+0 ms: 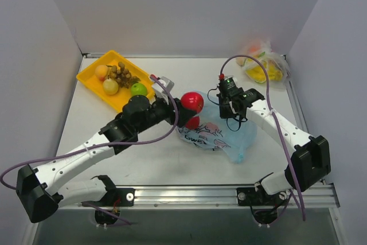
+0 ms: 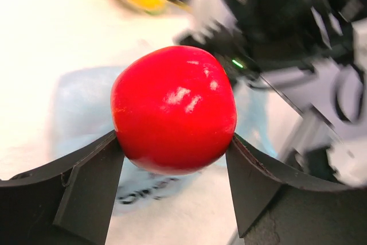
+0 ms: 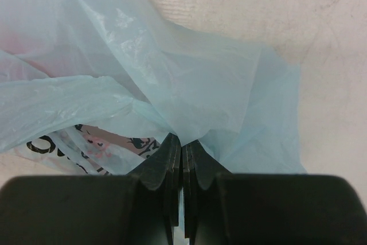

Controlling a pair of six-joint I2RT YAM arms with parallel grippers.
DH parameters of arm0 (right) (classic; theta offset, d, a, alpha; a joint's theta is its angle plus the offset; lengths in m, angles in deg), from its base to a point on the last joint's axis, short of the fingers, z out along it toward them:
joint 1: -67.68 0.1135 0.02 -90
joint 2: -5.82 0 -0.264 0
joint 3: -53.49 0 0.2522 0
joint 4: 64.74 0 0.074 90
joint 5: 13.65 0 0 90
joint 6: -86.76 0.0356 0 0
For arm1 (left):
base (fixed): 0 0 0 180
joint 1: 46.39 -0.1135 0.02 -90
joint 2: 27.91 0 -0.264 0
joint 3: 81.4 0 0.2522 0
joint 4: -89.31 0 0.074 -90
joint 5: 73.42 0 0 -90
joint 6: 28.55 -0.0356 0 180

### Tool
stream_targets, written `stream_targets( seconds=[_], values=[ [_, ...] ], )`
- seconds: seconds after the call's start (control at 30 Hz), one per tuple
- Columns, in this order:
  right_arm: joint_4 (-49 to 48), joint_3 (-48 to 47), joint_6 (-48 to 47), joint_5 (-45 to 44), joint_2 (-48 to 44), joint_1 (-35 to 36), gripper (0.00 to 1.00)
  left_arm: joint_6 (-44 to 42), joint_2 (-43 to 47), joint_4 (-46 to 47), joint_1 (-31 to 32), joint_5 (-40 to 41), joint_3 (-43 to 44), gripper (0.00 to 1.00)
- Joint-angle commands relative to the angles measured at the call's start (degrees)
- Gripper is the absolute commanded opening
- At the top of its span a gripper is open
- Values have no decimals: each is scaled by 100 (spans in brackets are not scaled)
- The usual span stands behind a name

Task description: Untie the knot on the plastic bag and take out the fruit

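Observation:
My left gripper (image 1: 190, 105) is shut on a red apple (image 1: 192, 102) and holds it above the light blue plastic bag (image 1: 229, 136); in the left wrist view the apple (image 2: 174, 109) sits between both fingers. A second red apple (image 1: 192, 122) lies at the bag's left edge. My right gripper (image 1: 234, 109) is shut on a fold of the bag's thin blue plastic (image 3: 189, 90), lifting it. No knot shows. A yellow tray (image 1: 92, 81) holds an orange (image 1: 101, 72), a yellow pear (image 1: 110, 86), a green apple (image 1: 138, 89) and a brown bunch (image 1: 122, 74).
A clear bag with yellow-orange contents (image 1: 262, 64) lies at the back right corner. White walls close in the table on three sides. The arms' bases and a metal rail (image 1: 189, 194) run along the near edge.

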Motion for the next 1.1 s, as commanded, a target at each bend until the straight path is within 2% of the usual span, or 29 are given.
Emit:
stream_targets(
  seconds=[0.0,0.13,0.17,0.2,0.33,0.47,0.57,0.6,0.7,0.73,0.77,0.83,0.87,0.97,1.07],
  values=[
    [103,154,20,-135,-337,-34,0,-95,236,-561,-866,11,337,32],
    [104,304,29,-12,-556,-34,0,309,-54,-1433,-1975,1380,618,33],
    [104,347,29,-20,-583,-34,0,423,-141,-1556,-2222,1410,636,34],
    [104,356,-6,-29,-610,-34,0,607,-316,-1575,-2764,1340,584,34],
    [104,365,-32,-55,-733,-42,0,916,-879,-1356,-3750,1068,443,34],
    [103,348,-50,32,-794,-25,0,908,-1721,-899,-4192,962,433,37],
    [95,356,-94,76,-856,-16,0,846,-2180,-871,-4386,1040,731,46],
    [95,365,-94,76,-873,-16,0,811,-2451,-933,-4430,1128,811,53],
    [95,418,-103,68,-935,-16,0,715,-2822,-1099,-4588,1225,1092,66],
    [103,435,-111,68,-987,-16,0,688,-2867,-1118,-4615,1251,1110,78],
    [104,444,-120,68,-988,-16,1,662,-2884,-1127,-4641,1252,1128,84],
    [95,453,-129,76,-1040,-16,5,539,-2815,-1179,-4641,1226,1084,97],
    [95,453,-138,94,-1049,-16,7,512,-2675,-1179,-4632,1217,1032,97],
    [95,375,-199,207,-1076,-16,21,389,-2263,-1223,-4580,1234,803,98],
    [112,269,-339,357,-1093,1,44,240,-1780,-1416,-4439,1182,619,97]
  ],
)
